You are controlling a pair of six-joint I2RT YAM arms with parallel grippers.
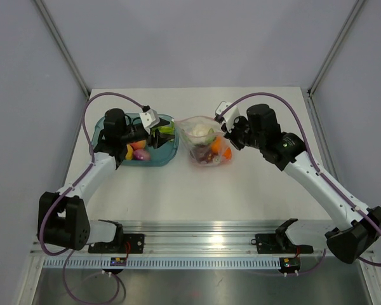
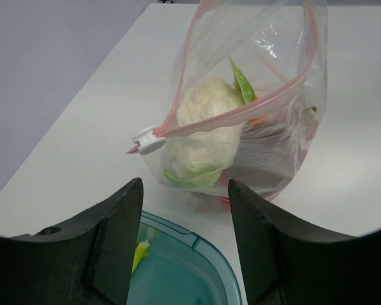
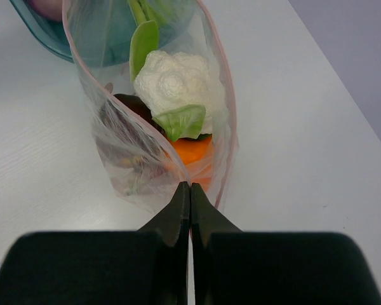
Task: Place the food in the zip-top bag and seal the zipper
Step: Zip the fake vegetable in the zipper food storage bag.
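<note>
On table [image 1: 254, 184]: zip-top bag [image 1: 197, 157] upright just right of teal tray [image 1: 168, 159], mouth open, zipper [image 2: 241, 111] unsealed; cauliflower [image 3: 178, 79], orange piece [image 3: 192, 151] and a dark piece inside. The right gripper [image 3: 189, 189] is pinched closed on the bag's rim. The left gripper [image 2: 184, 187] is over the tray, jaws apart, empty; yellow and pink pieces [image 1: 138, 152] lie in the tray

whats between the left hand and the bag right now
In the left wrist view, only the teal tray's rim and a strip of bare white table lie between the open left hand and the bag.
</note>
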